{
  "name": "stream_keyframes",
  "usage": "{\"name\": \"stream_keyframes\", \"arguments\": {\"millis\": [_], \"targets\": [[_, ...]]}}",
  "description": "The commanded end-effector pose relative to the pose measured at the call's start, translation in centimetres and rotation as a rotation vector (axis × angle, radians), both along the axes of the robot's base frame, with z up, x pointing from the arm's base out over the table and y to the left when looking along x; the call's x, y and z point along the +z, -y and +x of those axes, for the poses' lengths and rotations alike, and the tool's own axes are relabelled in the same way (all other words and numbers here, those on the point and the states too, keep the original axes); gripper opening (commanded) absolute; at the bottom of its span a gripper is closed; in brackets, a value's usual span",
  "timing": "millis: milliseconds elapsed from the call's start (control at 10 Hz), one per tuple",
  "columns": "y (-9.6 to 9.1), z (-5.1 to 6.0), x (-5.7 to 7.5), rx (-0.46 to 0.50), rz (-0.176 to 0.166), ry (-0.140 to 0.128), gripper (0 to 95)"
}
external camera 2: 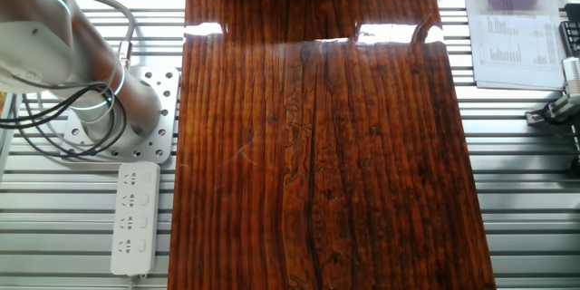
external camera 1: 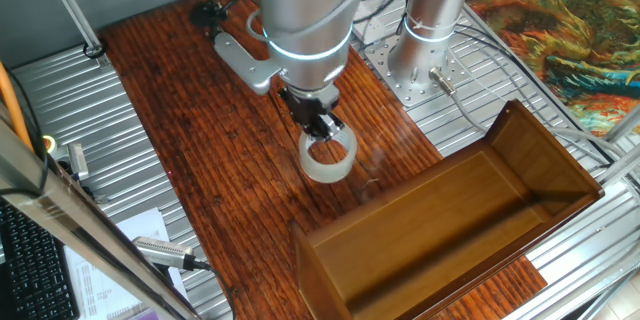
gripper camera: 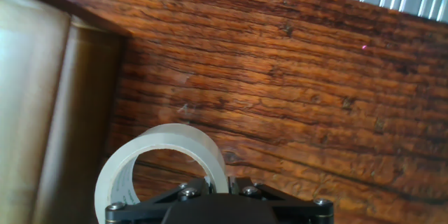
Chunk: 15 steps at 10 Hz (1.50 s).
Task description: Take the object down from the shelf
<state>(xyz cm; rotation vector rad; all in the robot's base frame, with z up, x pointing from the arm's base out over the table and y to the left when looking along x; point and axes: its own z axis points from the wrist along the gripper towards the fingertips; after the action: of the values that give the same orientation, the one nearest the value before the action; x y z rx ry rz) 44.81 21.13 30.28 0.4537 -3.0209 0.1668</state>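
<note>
Table: a dark red-brown grained tabletop [external camera 1: 200, 130] set among ribbed metal panels, glossy enough to throw glare; in the other fixed view its bare boards, the arm's base and a white power strip [external camera 2: 134, 217] show.
Shelf: the wooden tray [external camera 1: 450, 230], medium brown with raised walls, lies just beside the hand on its lower right in one fixed view; nothing shows inside it.
Tape roll: the tape roll [external camera 1: 328, 156] hangs directly under the hand, outside the tray and well above the tabletop; it does not touch the wood.
Hand: the gripper [external camera 1: 322, 126] is clamped on the ring's wall at its top edge, one finger seemingly through the hole, one outside.
Hand view: the tape roll [gripper camera: 164, 164] sits right ahead of the fingers, its hole facing the camera, with the tray wall off to the left.
Handling: I would judge it light and fairly stiff, though a thin ring may flex if squeezed hard.
Surface: smooth film, probably slippery.
Best hold: across the wall, as now; it might swing or pivot from a single pinch point.
</note>
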Motion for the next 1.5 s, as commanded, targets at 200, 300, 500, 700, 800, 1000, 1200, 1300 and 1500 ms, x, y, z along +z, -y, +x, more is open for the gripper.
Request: {"name": "stream_keyframes", "arguments": {"millis": [200, 300, 500, 700, 800, 1000, 1200, 1300, 1500], "targets": [[1.0, 0.2, -0.5, 0.002, 0.120, 0.032, 0.0], [1.0, 0.2, -0.5, -0.022, 0.118, 0.039, 0.0], [1.0, 0.2, -0.5, -0.074, 0.129, 0.046, 0.0], [1.0, 0.2, -0.5, -0.084, 0.100, 0.025, 0.0], [1.4, 0.3, -1.1, -0.075, 0.102, 0.024, 0.0], [2.7, 0.9, -2.9, -0.064, 0.105, 0.029, 0.0], [4.7, 1.3, -4.4, -0.039, 0.107, 0.030, 0.0], [5.7, 1.4, -5.0, -0.024, 0.109, 0.031, 0.0], [7.8, 1.4, -6.3, 0.012, 0.131, 0.039, 0.0]]}}
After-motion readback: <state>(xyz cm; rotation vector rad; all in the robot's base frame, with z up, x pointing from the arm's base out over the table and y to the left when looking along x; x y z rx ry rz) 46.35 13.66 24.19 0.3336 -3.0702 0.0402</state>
